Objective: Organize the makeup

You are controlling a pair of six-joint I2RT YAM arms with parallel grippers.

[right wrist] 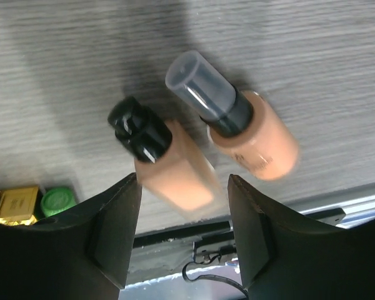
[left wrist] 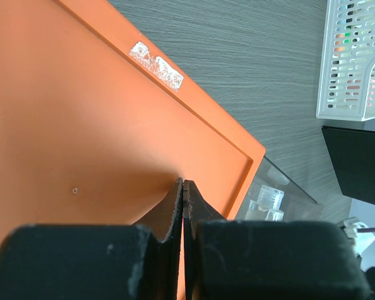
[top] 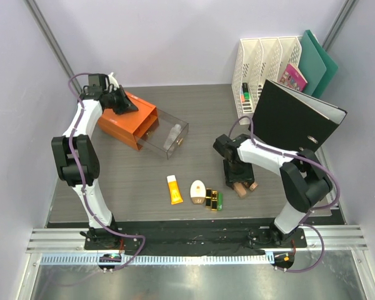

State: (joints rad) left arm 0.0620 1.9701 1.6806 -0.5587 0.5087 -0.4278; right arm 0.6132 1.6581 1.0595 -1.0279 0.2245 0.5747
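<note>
Two beige foundation bottles lie side by side on the table. In the right wrist view a square one with a black cap [right wrist: 169, 169] sits left of a round one with a smoky cap [right wrist: 256, 140]. My right gripper [right wrist: 184, 206] hangs open above them [top: 245, 186], its fingers straddling the square bottle's base without touching it. An orange-yellow tube [top: 174, 189], cream oval compact [top: 199, 189], black-gold lipsticks [top: 211, 199] and small green tube [top: 220, 200] lie in a row at the front. My left gripper [left wrist: 184, 184] is shut and empty, tips against the orange box's top [left wrist: 81, 125].
The orange box [top: 126, 119] has its clear drawer [top: 156, 147] pulled out, with a clear bottle [left wrist: 269, 199] inside. A black binder [top: 297, 119] leans at the right. Behind it stand a white file rack [top: 265, 62], a pink booklet [top: 294, 78] and green folders [top: 319, 59].
</note>
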